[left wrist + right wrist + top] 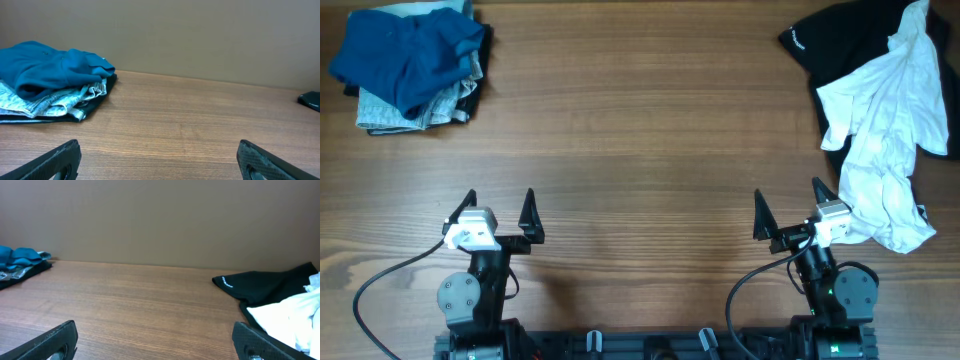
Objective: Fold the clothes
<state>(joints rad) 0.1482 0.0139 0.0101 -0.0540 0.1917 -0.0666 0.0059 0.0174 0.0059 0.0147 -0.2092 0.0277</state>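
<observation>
At the table's far left lies a stack of clothes: a dark blue garment [408, 48] [47, 67] [17, 256] on top of light blue denim jeans [395, 112] [60, 100]. At the far right a crumpled white garment [890, 130] [295, 315] lies over a black garment [840, 35] [260, 287]. My left gripper [498, 213] [159, 159] stands open near the front edge, with only bare wood between its fingers. My right gripper [790, 205] [155, 337] is open too, its right finger close beside the white garment's lower edge.
The wooden table [640, 130] stretches between the two piles. A plain beige wall [200, 35] stands behind the table's far edge. The arm bases and cables [380, 285] sit along the front edge.
</observation>
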